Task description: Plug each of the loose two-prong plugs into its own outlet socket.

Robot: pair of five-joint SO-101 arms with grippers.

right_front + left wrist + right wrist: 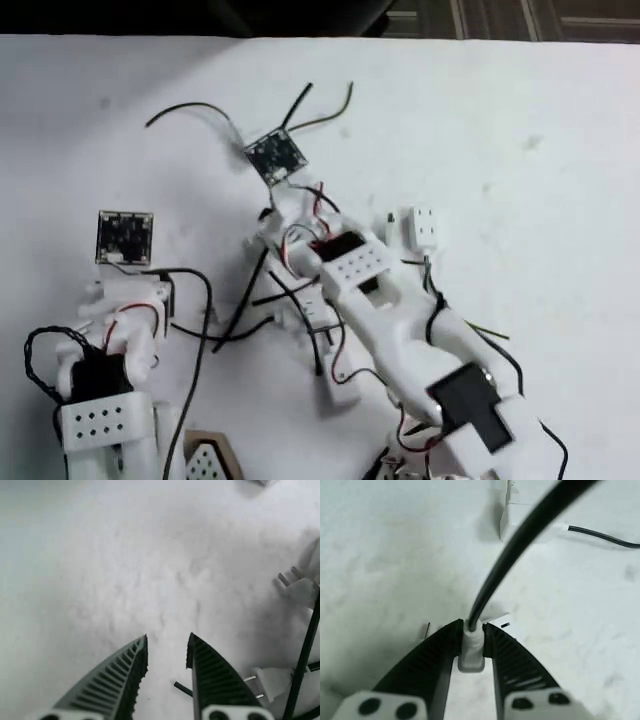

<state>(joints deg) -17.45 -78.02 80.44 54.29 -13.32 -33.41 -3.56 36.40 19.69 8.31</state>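
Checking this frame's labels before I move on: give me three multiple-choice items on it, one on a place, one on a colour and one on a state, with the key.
1. What lies just ahead of the left gripper?
A. bare table
B. an outlet socket
C. a screwdriver

2. What colour is the cable of the plug at the right gripper?
A. red
B. black
C. yellow

3. The right gripper is:
A. wide open
B. shut on the plug
C. shut on a screwdriver

Key:
1 A, the left wrist view shows bare tabletop ahead of its open jaws.
2 B, the cable rises black from the white plug.
3 B, both jaws press against the plug's sides.
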